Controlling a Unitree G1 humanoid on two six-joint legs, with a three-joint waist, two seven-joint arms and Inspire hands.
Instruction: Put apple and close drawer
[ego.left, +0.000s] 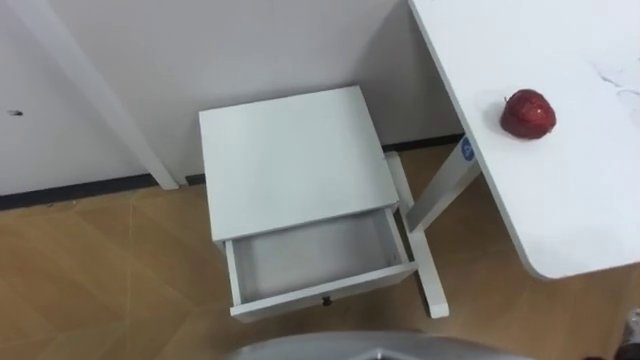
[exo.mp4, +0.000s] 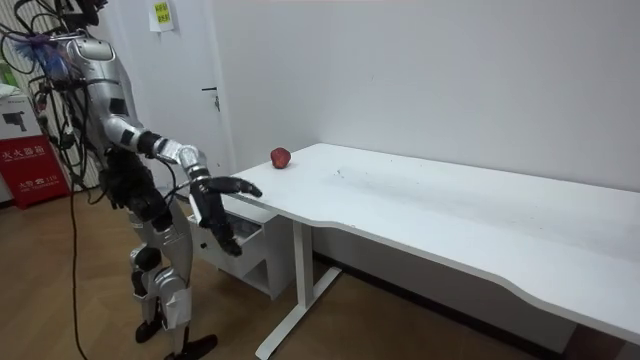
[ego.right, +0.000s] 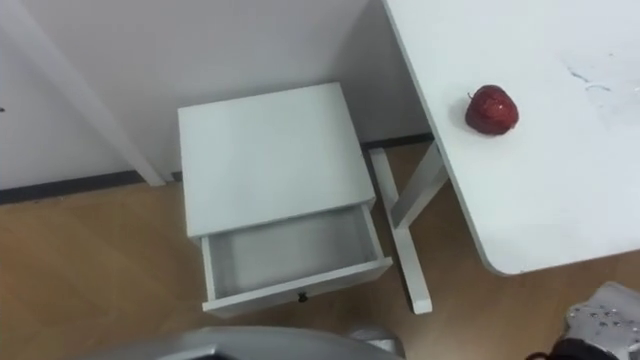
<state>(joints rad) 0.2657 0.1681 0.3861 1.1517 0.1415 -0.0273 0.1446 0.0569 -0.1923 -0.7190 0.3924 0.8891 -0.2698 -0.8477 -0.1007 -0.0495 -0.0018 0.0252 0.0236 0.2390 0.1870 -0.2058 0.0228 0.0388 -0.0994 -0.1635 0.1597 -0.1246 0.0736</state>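
A red apple (ego.left: 527, 112) lies on the white table (ego.left: 560, 210), near its left edge and close to the wall. Left of the table, a small white cabinet (ego.left: 295, 160) stands against the wall. Its drawer (ego.left: 320, 292) is pulled out toward me and has nothing in it. In the room view I stand in front of the cabinet. My right hand (exo.mp4: 225, 186) is raised with straight fingers, short of the table's edge and the apple (exo.mp4: 280, 157). The back of that hand (ego.right: 605, 308) shows at the lower right corner. My left hand (exo.mp4: 215, 225) hangs lower with relaxed fingers, holding nothing.
The table's white leg and foot (ego.left: 428, 255) stand right beside the drawer's right side. A white door frame (ego.left: 100, 95) runs down the wall left of the cabinet. Wooden floor (ego.left: 100, 280) lies in front. A red box (exo.mp4: 25, 165) stands behind me.
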